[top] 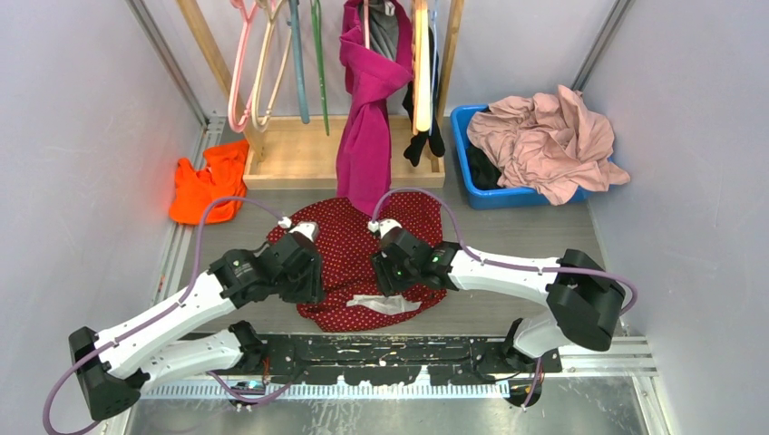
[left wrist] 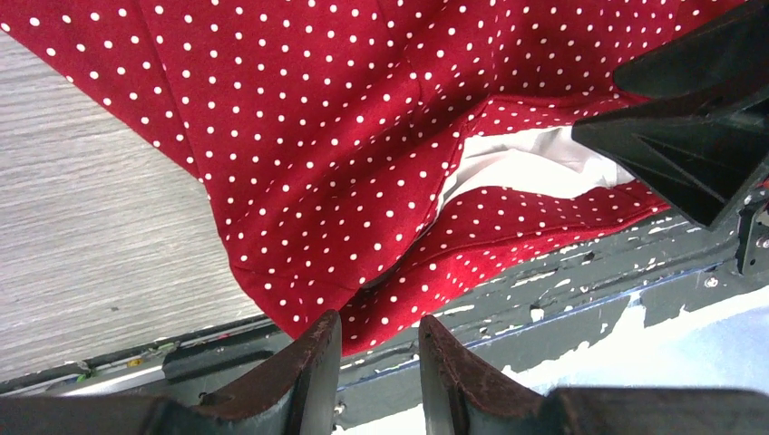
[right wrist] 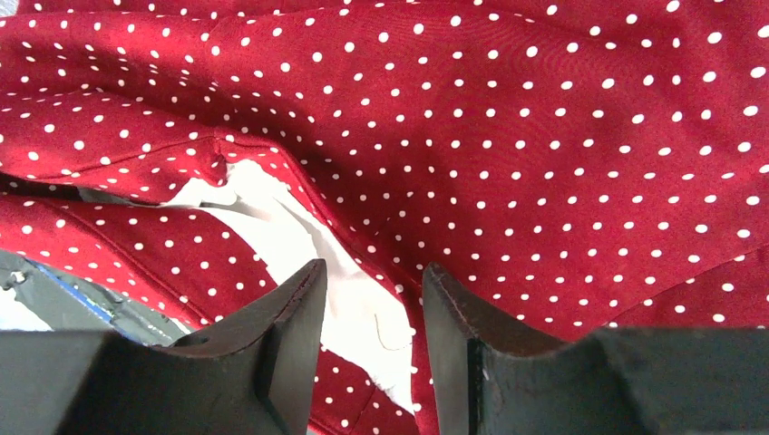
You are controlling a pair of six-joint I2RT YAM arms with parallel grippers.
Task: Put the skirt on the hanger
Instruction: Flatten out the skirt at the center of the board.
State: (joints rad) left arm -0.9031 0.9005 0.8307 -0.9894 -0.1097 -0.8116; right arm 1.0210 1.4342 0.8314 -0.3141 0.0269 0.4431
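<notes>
The dark red skirt (top: 358,249) with white dots lies crumpled on the table between my two arms, its white lining (top: 381,304) showing at the near edge. My left gripper (top: 308,288) hangs open over the skirt's near left edge; in the left wrist view the fingertips (left wrist: 376,340) are just short of the fabric (left wrist: 345,181). My right gripper (top: 390,283) is open over the skirt (right wrist: 544,136), its jaws (right wrist: 372,290) straddling the white lining (right wrist: 354,290). The thin pink hanger (top: 240,68) hangs on the rack at the back left.
A wooden rack (top: 299,149) at the back holds tan, blue and green hangers and a magenta garment (top: 367,118). An orange cloth (top: 207,181) lies at the left. A blue bin (top: 481,163) with a pale pink garment (top: 549,140) stands back right. The black base rail (left wrist: 589,272) runs along the near edge.
</notes>
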